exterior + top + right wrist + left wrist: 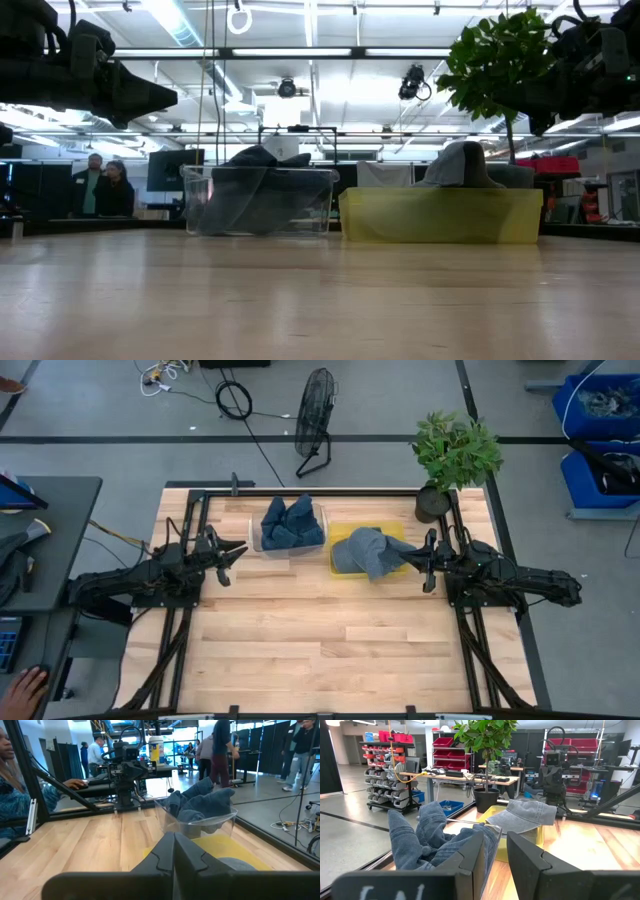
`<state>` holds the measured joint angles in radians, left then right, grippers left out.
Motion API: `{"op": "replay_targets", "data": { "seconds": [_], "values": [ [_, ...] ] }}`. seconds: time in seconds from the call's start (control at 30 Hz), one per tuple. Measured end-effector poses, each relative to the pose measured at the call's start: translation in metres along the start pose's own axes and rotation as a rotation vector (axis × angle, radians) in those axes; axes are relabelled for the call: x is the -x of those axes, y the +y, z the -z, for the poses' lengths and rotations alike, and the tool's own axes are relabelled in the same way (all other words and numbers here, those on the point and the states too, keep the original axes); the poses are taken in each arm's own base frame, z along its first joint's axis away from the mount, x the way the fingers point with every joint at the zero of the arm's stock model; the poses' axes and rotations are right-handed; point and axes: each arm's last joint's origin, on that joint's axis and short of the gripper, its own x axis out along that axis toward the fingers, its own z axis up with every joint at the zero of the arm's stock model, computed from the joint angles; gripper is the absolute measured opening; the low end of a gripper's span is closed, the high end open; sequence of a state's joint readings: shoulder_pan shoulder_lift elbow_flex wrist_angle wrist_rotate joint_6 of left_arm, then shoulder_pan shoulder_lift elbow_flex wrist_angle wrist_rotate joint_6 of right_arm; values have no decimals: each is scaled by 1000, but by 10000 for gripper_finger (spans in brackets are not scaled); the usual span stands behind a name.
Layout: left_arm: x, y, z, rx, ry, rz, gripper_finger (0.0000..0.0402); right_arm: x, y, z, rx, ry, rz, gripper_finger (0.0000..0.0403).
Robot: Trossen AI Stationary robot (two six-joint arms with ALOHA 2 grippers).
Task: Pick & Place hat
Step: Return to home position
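On table, two bins, caps in both

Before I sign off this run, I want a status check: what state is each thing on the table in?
Transparent bin: holds the blue caps, bunched up.
Yellow bin: holds the gray caps, heaped above its rim.
Left end effector: empty, slightly open, above the table's left side.
Right end effector: empty, shut, beside the yellow bin.
Potted plant: upright.
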<state>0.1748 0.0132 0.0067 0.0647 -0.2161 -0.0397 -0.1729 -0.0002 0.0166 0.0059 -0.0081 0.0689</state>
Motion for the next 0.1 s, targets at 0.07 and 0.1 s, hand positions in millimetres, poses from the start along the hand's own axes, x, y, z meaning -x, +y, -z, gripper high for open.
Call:
{"op": "replay_targets", "data": {
  "seconds": [0.07,0.1],
  "values": [
    [0,0,0,0,0,0,87,0,0,0,0,0,0,13],
    [0,0,0,0,0,0,87,0,0,0,0,0,0,13]
  ]
}}
